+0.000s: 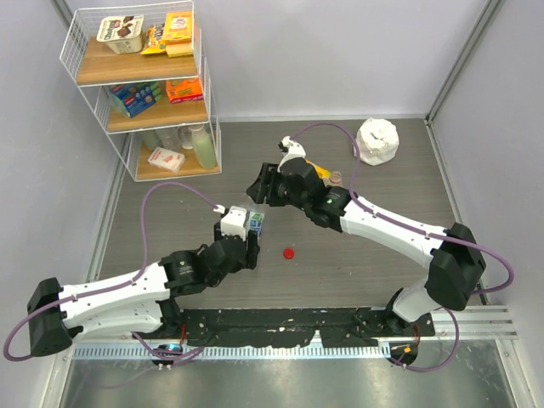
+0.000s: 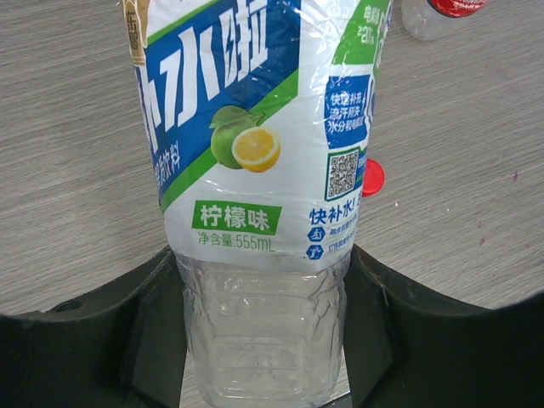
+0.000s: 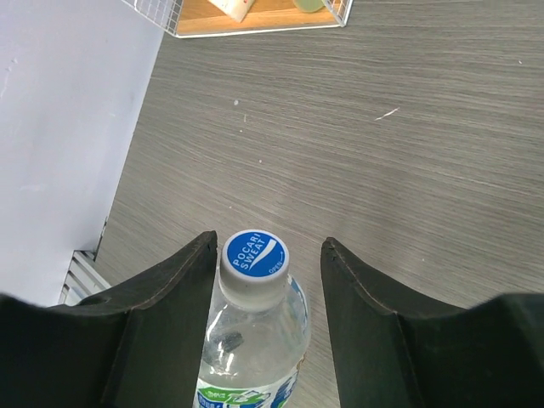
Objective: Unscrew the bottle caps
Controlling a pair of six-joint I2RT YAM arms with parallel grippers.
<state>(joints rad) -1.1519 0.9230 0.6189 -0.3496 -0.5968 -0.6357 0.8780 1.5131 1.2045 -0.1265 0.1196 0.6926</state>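
I see the blue-and-white labelled bottle [image 2: 255,153] held tilted in my left gripper, its white cap [image 3: 254,259] with the blue printed top on. A red cap [image 1: 289,252] lies loose on the table [image 1: 365,272] near it. The red-labelled bottle [image 2: 433,17] barely shows.

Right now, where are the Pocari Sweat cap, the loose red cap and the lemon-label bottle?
Pocari Sweat cap [image 3: 254,255]: right wrist view, on its blue printed top.
loose red cap [image 1: 289,252]: top external view, at its centre.
lemon-label bottle [image 2: 255,149]: left wrist view, on the label's lemon picture.
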